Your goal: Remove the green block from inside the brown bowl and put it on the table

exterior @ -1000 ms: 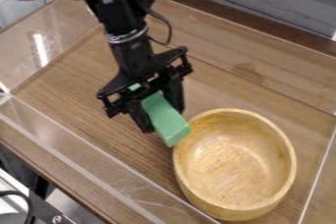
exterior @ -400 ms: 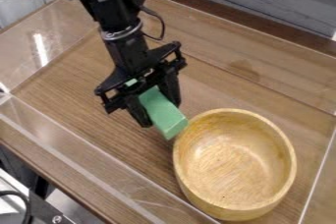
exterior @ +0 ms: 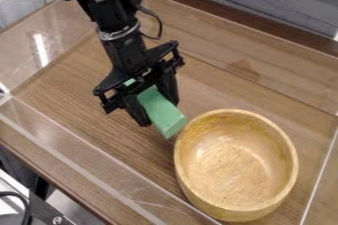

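Note:
The green block (exterior: 165,116) hangs tilted between the fingers of my gripper (exterior: 154,109), which is shut on it. Its lower end sits just left of the rim of the brown bowl (exterior: 238,160), outside it, a little above the table (exterior: 79,81). The bowl is a round light-wood dish at the lower right and its inside is empty. My black arm comes down from the upper left and points steeply downward.
Low clear plastic walls (exterior: 79,155) edge the tabletop at the front and left. A second wall runs along the back right (exterior: 264,17). Bare wood-grain surface lies left of and behind the gripper.
The gripper and the green block have drifted very slightly left, away from the bowl's rim. The grip on the block is unchanged.

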Available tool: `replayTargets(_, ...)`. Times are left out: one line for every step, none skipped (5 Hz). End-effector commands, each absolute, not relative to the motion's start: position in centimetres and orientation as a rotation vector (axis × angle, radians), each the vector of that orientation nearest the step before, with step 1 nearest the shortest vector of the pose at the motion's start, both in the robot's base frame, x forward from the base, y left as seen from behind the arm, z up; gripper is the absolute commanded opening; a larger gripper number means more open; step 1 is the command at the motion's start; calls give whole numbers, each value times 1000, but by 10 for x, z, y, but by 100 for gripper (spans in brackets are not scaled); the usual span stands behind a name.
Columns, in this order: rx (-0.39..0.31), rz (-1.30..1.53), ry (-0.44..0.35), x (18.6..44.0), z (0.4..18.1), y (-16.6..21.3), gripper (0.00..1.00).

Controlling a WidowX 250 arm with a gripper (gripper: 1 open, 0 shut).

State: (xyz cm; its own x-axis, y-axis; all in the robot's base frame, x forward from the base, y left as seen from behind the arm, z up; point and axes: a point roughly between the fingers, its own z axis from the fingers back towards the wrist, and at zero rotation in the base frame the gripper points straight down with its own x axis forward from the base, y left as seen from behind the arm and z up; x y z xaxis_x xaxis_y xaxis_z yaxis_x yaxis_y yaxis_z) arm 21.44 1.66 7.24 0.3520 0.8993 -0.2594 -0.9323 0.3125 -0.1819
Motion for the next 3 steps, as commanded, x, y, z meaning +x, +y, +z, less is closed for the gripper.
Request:
replayTargets(-341, 1219, 61, 227, 85, 25, 0)
replayTargets(-340, 1221, 61, 228, 84, 27, 0)
replayTargets(-340, 1223, 62, 229, 84, 28, 0)
